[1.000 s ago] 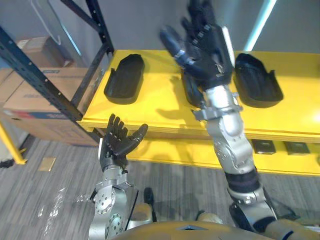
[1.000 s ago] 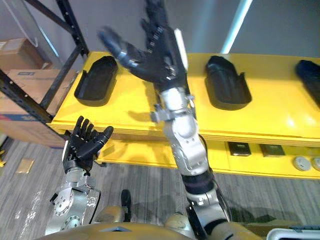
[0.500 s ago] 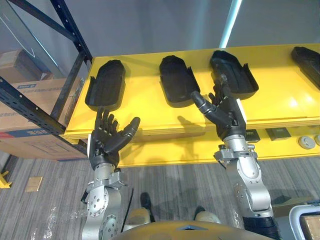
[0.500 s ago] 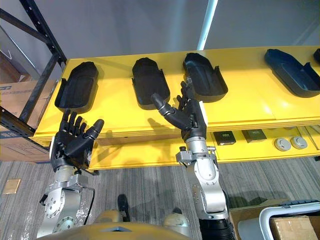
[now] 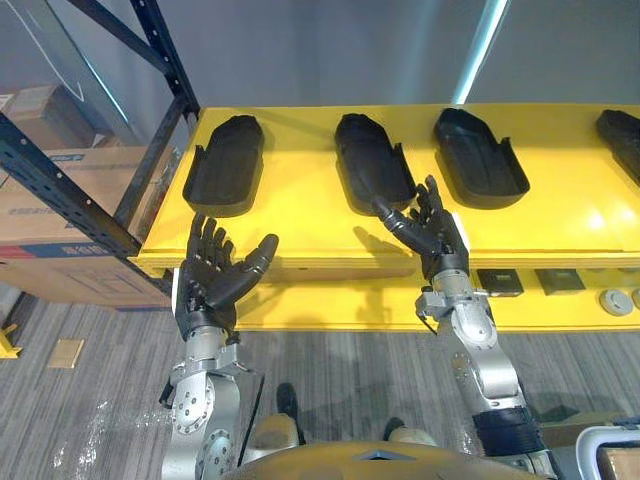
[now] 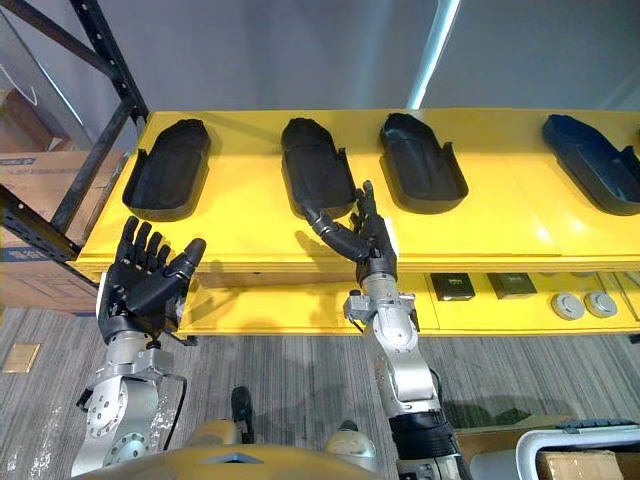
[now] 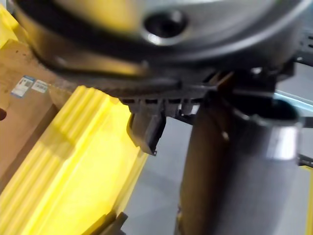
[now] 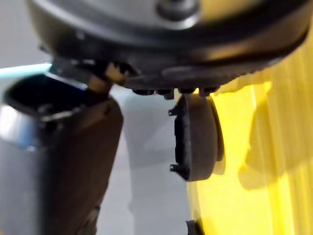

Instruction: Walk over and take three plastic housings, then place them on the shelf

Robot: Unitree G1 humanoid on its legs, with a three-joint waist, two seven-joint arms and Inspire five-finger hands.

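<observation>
3 black housings lie open side up in a row on the yellow shelf (image 5: pixel 300 215), well apart from one another: the left housing (image 5: pixel 225 162), the middle housing (image 5: pixel 372 160) and the right housing (image 5: pixel 480 158). Both hands are empty. The left hand (image 5: pixel 212 280) is held up before the shelf's front edge, below the left housing, with its fingers straight and spread and its thumb out. The right hand (image 5: pixel 428 232) is raised at the edge by the middle housing's near end, its fingers loosely fanned; whether a fingertip touches that housing cannot be told. Placing looks finished, so the main risk is the right hand catching the middle housing if the arm swings. These look like light, smooth shells on a glossy board, and a knock would likely slide one toward the front edge or into its neighbour. On the other side, the left arm could strike the black rack post (image 5: pixel 165 50) at the shelf's end, close to the left housing. Cartons (image 5: pixel 40 200) stand beyond that post. A 4th housing (image 5: pixel 622 130) lies far right, and square parts (image 5: pixel 500 282) and discs (image 5: pixel 618 302) sit on the lower tier (image 5: pixel 330 300), none of them in the hands' way.
</observation>
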